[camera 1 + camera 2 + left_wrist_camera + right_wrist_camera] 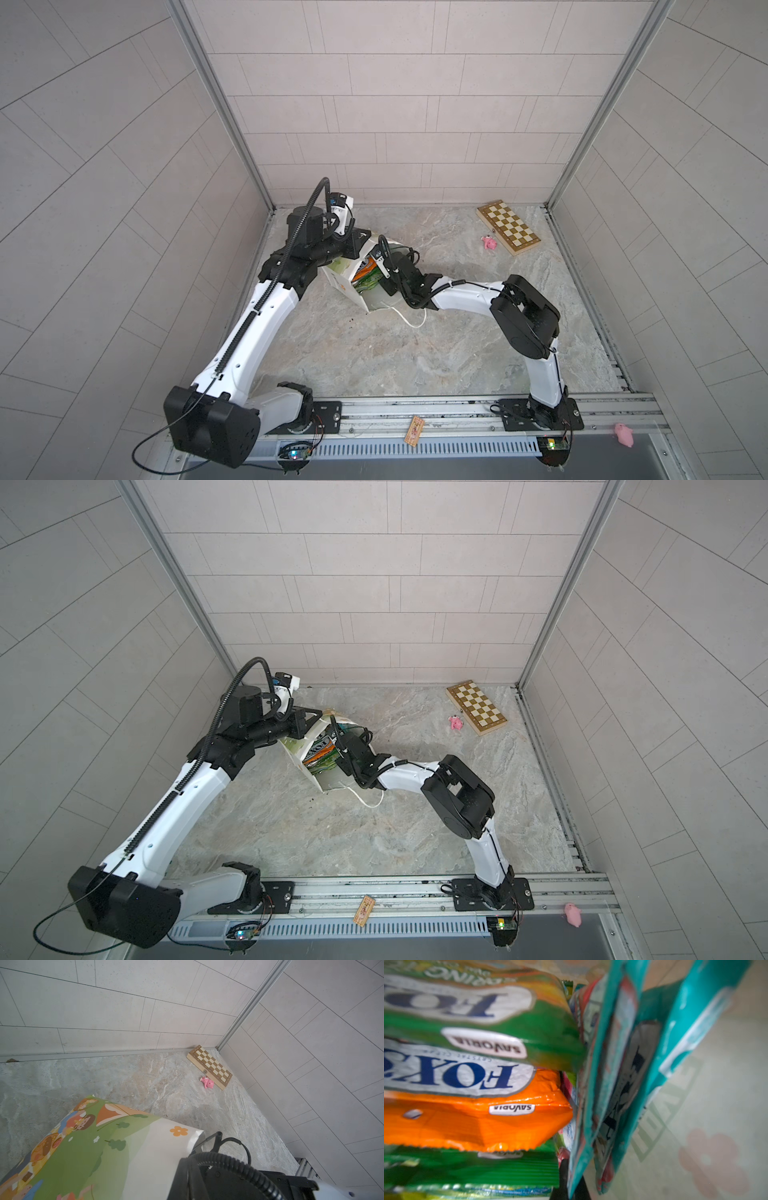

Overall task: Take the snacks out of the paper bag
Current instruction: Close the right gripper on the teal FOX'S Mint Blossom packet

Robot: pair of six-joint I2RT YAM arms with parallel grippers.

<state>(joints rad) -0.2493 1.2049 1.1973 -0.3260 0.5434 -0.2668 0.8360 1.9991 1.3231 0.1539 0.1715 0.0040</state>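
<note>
The paper bag [343, 286] lies tipped in the left half of the bench [415, 365], nearer the back edge than the front, its mouth gaping and one cord handle [411, 322] trailing on the stone; the snacks [368, 272] sit inside it, a green packet [529, 1022] and an orange packet [488, 1122] stacked beside teal ones; the left jaws are closed on the bag's upper rim; the right jaws, deep in the mouth, look pinched tight on the edge of a teal packet [580, 1159]; a chessboard [509, 228] and a pink pig [489, 243] sit by the back right corner.
</note>
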